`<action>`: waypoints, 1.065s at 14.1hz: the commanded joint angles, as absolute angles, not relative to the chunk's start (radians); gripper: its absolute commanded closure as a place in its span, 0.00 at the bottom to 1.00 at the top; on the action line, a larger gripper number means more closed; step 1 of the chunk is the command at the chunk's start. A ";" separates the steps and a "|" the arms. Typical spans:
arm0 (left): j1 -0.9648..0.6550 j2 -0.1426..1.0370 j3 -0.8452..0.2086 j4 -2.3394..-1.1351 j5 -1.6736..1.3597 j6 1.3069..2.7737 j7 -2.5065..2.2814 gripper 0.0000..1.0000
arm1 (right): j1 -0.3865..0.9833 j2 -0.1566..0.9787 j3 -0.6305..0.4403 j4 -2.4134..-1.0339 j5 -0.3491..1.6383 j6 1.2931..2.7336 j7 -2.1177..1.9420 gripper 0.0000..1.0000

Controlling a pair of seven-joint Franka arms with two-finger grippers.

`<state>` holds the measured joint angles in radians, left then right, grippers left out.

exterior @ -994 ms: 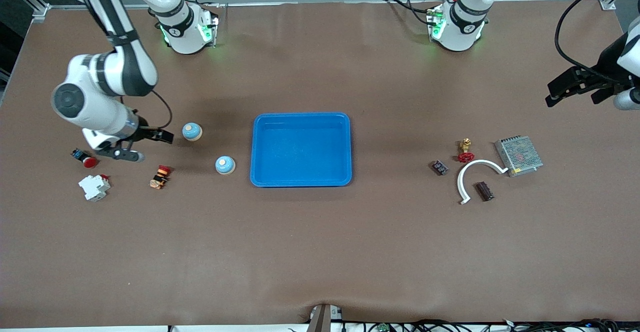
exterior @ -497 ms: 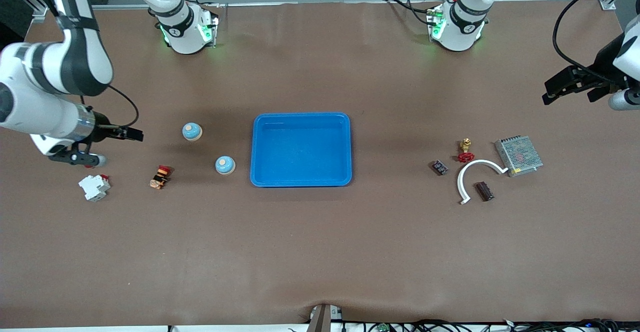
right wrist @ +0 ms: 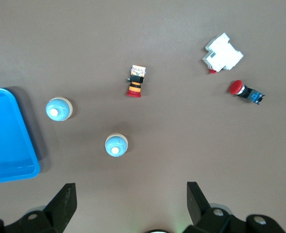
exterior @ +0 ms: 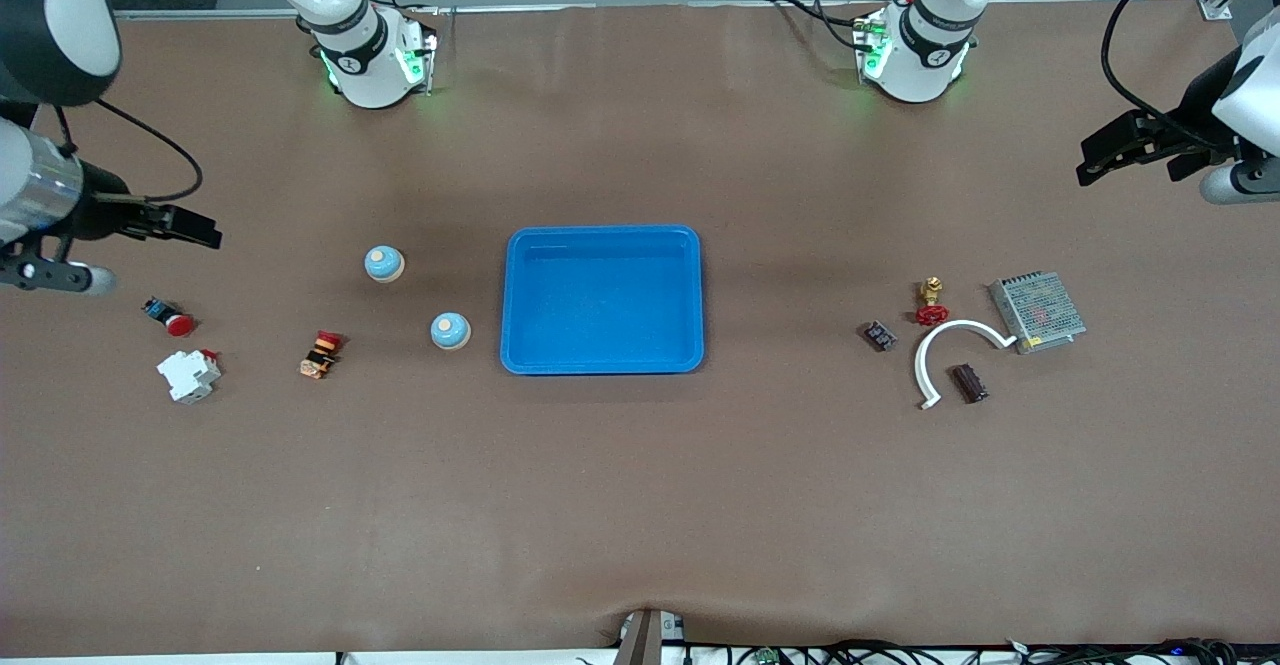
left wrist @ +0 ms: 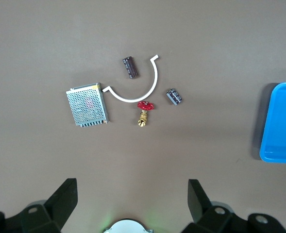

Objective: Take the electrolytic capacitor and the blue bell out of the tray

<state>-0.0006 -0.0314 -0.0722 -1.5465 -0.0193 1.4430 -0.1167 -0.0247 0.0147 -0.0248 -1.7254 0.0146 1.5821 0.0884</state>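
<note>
Both arms have drawn back, right claw (exterior: 150, 245) and left claw (exterior: 1130, 160) spread wide and empty over the bench ends, leaving the tray (exterior: 601, 355) bare mid-bench, the light, slippery-domed blue bell (exterior: 450, 330) beside it and the small stiff electrolytic capacitor (exterior: 968, 383) near the left arm's end.

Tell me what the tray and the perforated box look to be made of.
Tray: likely molded plastic, glossy bright blue, with rounded corners and a smooth rim. Perforated box: probably sheet metal, dull silver-grey, with a fine grid of holes across its cover.
</note>
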 commanded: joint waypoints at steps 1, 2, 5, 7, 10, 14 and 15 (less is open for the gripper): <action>0.003 -0.031 -0.078 -1.537 -0.032 1.425 -0.117 0.00 | -0.044 -0.021 -0.015 -1.698 0.012 1.560 0.072 0.00; 0.005 -0.028 -0.077 -1.537 -0.028 1.425 -0.118 0.00 | -0.044 -0.029 -0.017 -1.686 0.012 1.559 0.072 0.00; 0.005 -0.026 -0.075 -1.536 -0.026 1.428 -0.123 0.00 | -0.044 -0.029 -0.040 -1.617 0.014 1.520 0.029 0.00; 0.011 -0.006 -0.064 -1.526 -0.025 1.430 -0.123 0.00 | -0.044 -0.023 -0.051 -1.562 0.014 1.517 0.002 0.00; 0.025 -0.003 -0.064 -1.523 -0.014 1.430 -0.121 0.00 | -0.046 -0.017 -0.049 -1.508 0.012 1.519 0.005 0.00; 0.025 -0.024 -0.071 -1.523 0.035 1.427 -0.109 0.00 | -0.040 0.011 -0.044 -1.445 -0.003 1.523 0.009 0.00; 0.025 -0.035 -0.069 -1.525 0.035 1.427 -0.101 0.00 | -0.040 0.018 -0.043 -1.440 -0.003 1.529 0.009 0.00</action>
